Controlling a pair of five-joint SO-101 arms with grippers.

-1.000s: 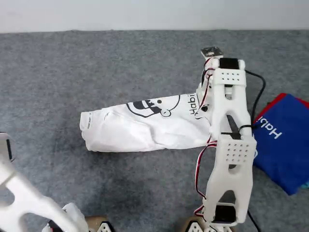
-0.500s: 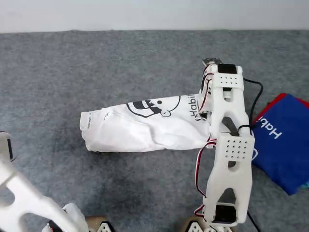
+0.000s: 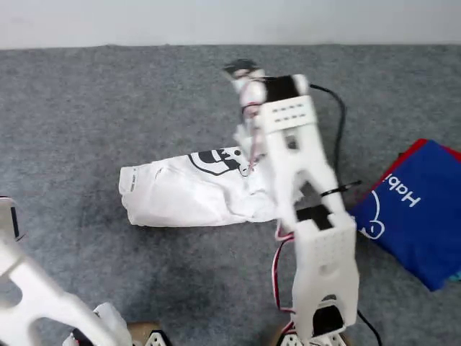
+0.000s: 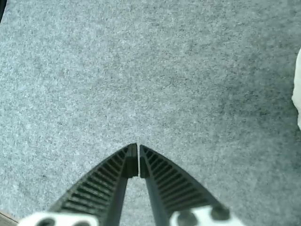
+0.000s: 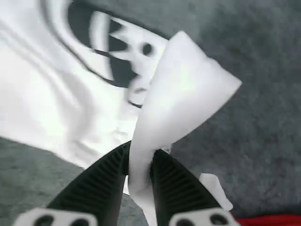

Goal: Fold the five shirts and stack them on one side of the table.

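Note:
A white shirt (image 3: 194, 189) with a black print lies rolled lengthwise across the middle of the grey table. My right gripper (image 5: 140, 157) is shut on the shirt's right end, which stands up between its fingers as a lifted white flap (image 5: 181, 96). In the high view that arm (image 3: 302, 187) stretches over the shirt's right part and hides the gripper. A folded blue shirt (image 3: 418, 213) on top of a red one lies at the right edge. My left gripper (image 4: 138, 157) is shut on nothing above bare grey cloth, and its arm (image 3: 36, 303) sits at the lower left corner.
The grey table cover (image 3: 108, 94) runs to a pale wall along the far edge. A sliver of the white shirt (image 4: 297, 106) shows at the border of the left wrist view. Arm bases (image 3: 137, 335) stand at the near edge.
The right arm has swung left and away from the near edge, dragging the shirt's right end over the shirt. The white shirt looks shorter. The left arm has stayed still.

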